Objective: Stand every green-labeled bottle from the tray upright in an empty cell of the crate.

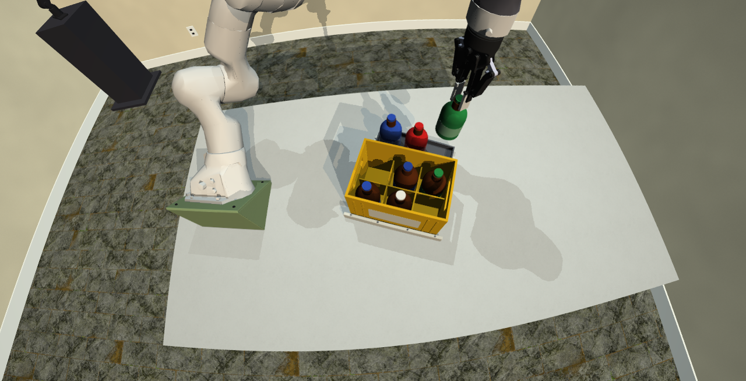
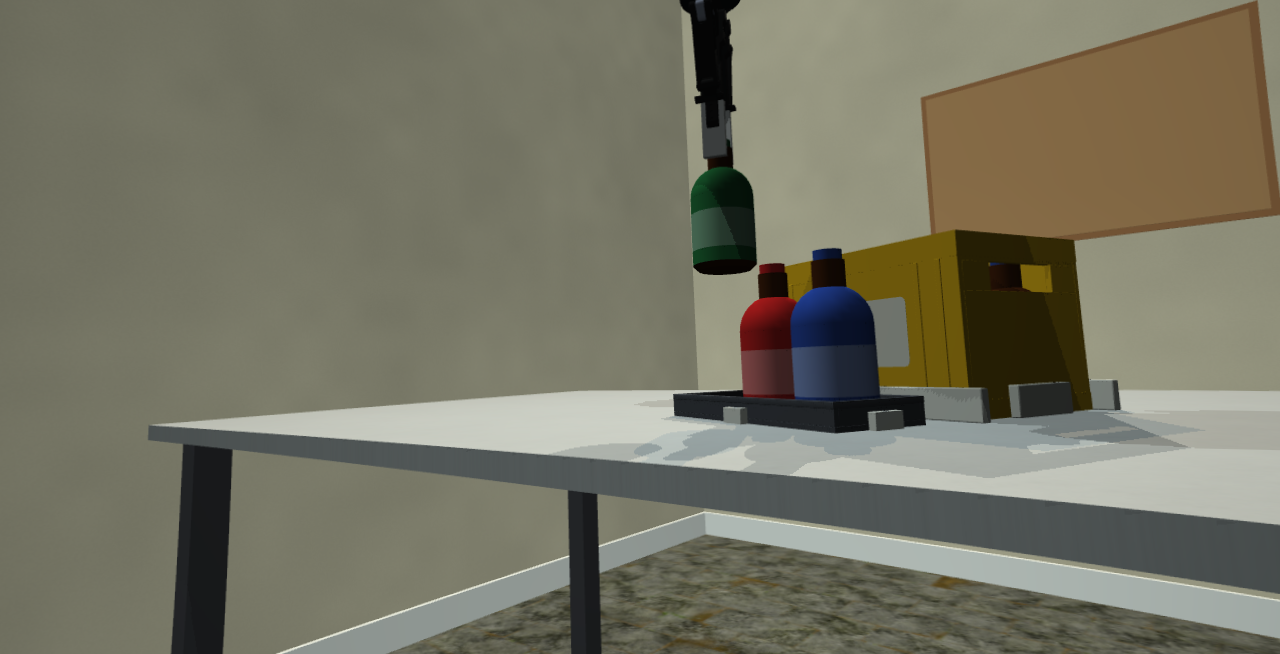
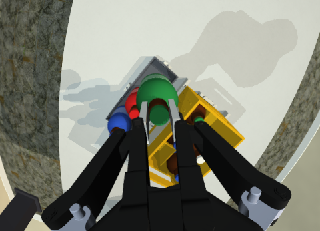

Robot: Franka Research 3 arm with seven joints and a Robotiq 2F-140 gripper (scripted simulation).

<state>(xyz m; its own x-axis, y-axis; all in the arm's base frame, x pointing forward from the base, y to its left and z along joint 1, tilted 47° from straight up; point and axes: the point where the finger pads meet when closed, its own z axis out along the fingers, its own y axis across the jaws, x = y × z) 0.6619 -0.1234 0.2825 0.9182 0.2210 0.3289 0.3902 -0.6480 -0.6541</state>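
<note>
Gripping the green bottle (image 1: 451,119) (image 2: 723,225) (image 3: 158,91) by its neck, the jaws (image 1: 461,101) (image 2: 716,153) have it hanging pretty much upright, above the gray tray (image 1: 448,149) (image 2: 756,413) (image 3: 155,61). The yellow crate (image 1: 398,213) (image 2: 921,319) (image 3: 230,137) sits off to one side, so I'd carry it sideways over a free cell, base clearing the rim.

From my top view, two crate cells had free room: the far one at the base side and the near one at the opposite end. Four brown bottles, capped blue (image 1: 406,176), green (image 1: 433,182), blue (image 1: 368,191) and white (image 1: 400,200), blocked the rest. Dividers and the yellow crate's walls (image 1: 397,215) (image 2: 921,328) (image 3: 238,140) hemmed both. Red (image 1: 417,137) (image 2: 767,336) (image 3: 133,102) and blue bottles (image 1: 390,131) (image 2: 834,341) (image 3: 119,122) stood beside the crate; air above was open.
</note>
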